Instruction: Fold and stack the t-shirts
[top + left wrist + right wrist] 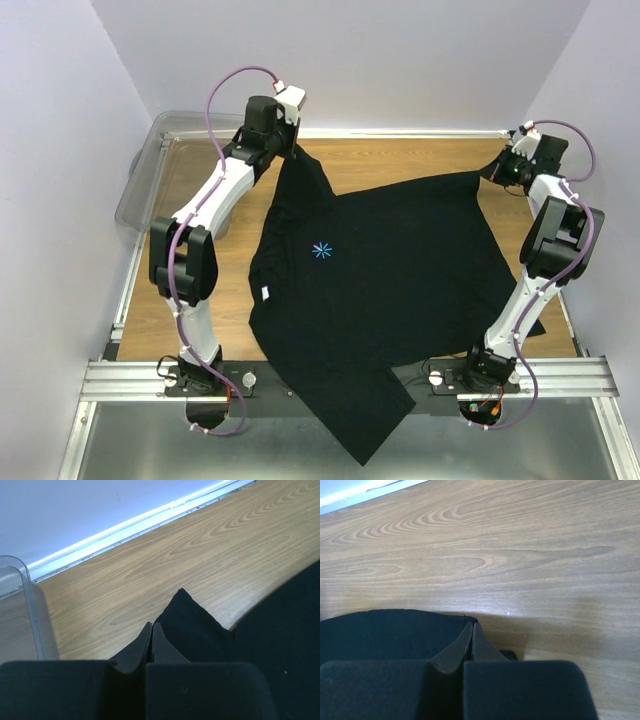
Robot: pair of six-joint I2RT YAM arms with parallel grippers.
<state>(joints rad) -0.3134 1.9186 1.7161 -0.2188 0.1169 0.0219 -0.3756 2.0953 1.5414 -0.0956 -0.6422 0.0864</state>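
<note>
One black t-shirt point(390, 270) lies spread over the wooden table, with its light-blue starburst logo point(321, 250) and small white tag point(266, 293) facing up. Its near part hangs over the front rail. My left gripper point(290, 150) is at the far left, shut on a corner of the shirt that is drawn to a point. In the left wrist view the shut fingertips point(152, 625) sit against the black cloth point(200, 630). My right gripper point(492, 172) is at the far right, shut on another pulled corner. In the right wrist view the cloth point(390, 630) reaches its shut tips point(472, 625).
A clear plastic bin point(140, 180) stands on the table's far-left corner; its rim point(20, 595) also shows in the left wrist view. White walls close in the back and both sides. Bare wood point(400, 160) shows beyond the shirt, and the metal rail point(130, 375) runs along the front.
</note>
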